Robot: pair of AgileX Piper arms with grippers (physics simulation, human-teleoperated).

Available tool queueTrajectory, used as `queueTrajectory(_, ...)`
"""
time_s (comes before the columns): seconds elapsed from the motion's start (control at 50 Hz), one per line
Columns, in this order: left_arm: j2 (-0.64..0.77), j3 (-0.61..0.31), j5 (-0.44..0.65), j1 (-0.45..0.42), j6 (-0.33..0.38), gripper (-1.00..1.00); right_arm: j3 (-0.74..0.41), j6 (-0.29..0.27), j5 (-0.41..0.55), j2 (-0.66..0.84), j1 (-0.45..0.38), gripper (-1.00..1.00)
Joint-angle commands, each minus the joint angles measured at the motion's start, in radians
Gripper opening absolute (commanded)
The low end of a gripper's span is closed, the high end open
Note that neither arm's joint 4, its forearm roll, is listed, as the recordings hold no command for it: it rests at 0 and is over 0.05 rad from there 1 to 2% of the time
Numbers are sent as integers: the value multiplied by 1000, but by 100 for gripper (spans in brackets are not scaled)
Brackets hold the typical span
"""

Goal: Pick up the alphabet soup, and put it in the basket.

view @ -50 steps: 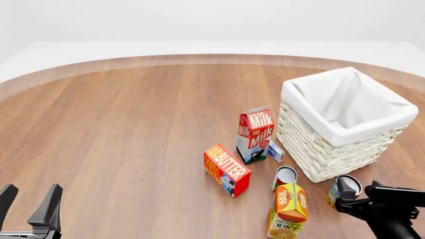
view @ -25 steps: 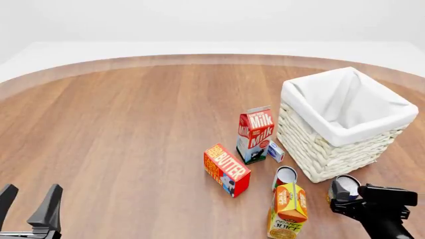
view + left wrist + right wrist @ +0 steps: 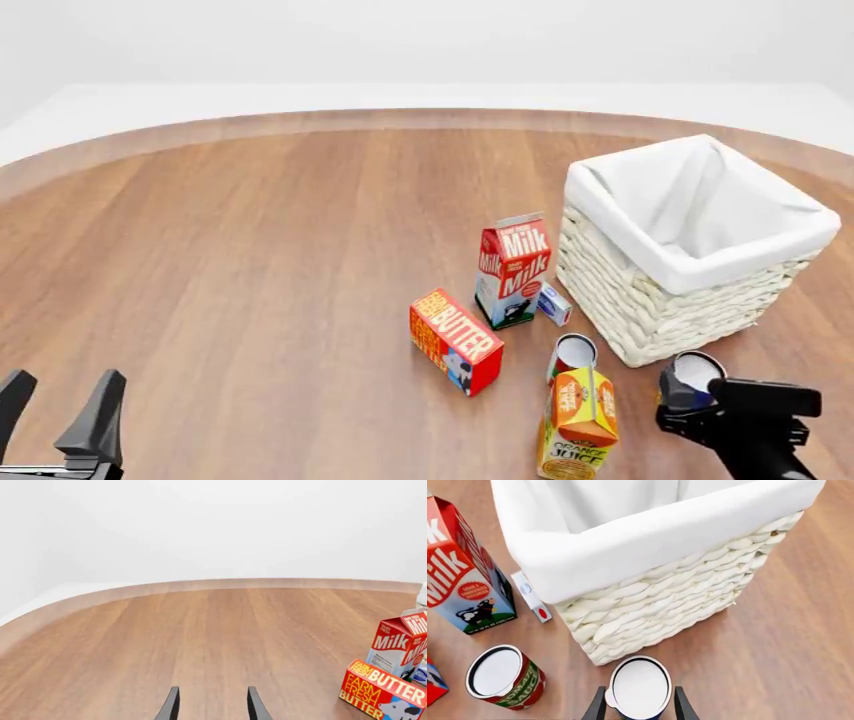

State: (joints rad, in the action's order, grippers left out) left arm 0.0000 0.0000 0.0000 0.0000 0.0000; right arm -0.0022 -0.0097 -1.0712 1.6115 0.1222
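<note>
Alphabet soup [image 3: 639, 689] stands upright on the tabletop [image 3: 267, 250] just beside the basket [image 3: 694, 290], between the spread fingers of the right hand [image 3: 639, 711], not visibly gripped. Closing squarely on its sides before lifting looks wise. Its top is pale, its rim dark blue. Left hand [image 3: 211, 707] idles released, far off.

White woven basket [image 3: 694, 262] with white lining; blue-labelled, pale-topped alphabet soup [image 3: 639, 687]; red-and-white milk carton [image 3: 513, 268]
</note>
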Motion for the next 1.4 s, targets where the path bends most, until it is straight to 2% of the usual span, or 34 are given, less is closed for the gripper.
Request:
queueTrajectory(0.02,0,0,0,0,0,100,2,-2,-60,81,11,100)
queueTrajectory(0.12,0,0,0,0,0,100,2,2,-124,161,10,100)
queueTrajectory(0.14,0,0,0,0,0,100,2,13,-148,220,5,100)
queueTrajectory(0.9,0,0,0,0,0,100,-36,29,-149,298,-10,100)
queueTrajectory(0.92,0,0,0,0,0,100,-36,31,-149,298,-13,-100)
queueTrajectory(1.4,0,0,0,0,0,100,-7,14,-149,240,0,-100)
